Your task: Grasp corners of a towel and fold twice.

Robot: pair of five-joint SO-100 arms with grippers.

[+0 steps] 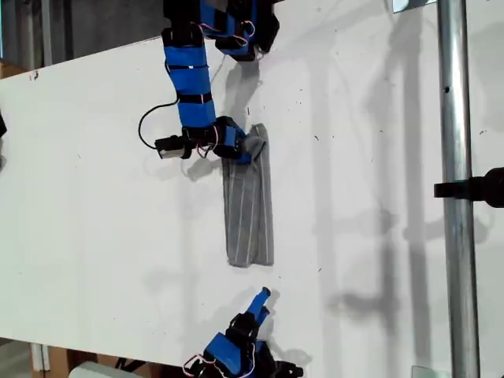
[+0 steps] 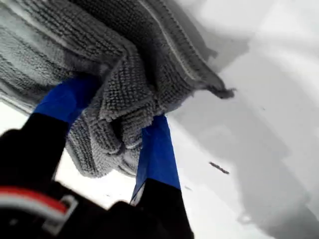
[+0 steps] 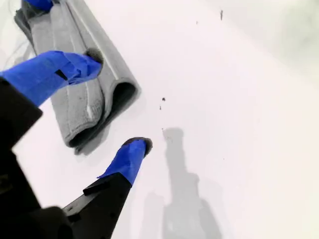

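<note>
The towel is lying folded into a long narrow grey strip w/ pale stripes running along its length, roughly mid-counter in the exterior view. Its far end, toward 12 o'clock in that view, is bunching up inside my first claw; the first wrist view is showing the blue fingers clamping a wad of nubby fabric, one corner poking loose beside it. The near end, toward 6 o'clock, is showing a rounded fold w/ layers stacked. My second claw is hanging just past that end, jaws apart, touching nothing. Plenty of bare white counter is lying open toward 3 and 9 o'clock of the strip. A metal pole is standing well off at 3 o'clock.
</note>
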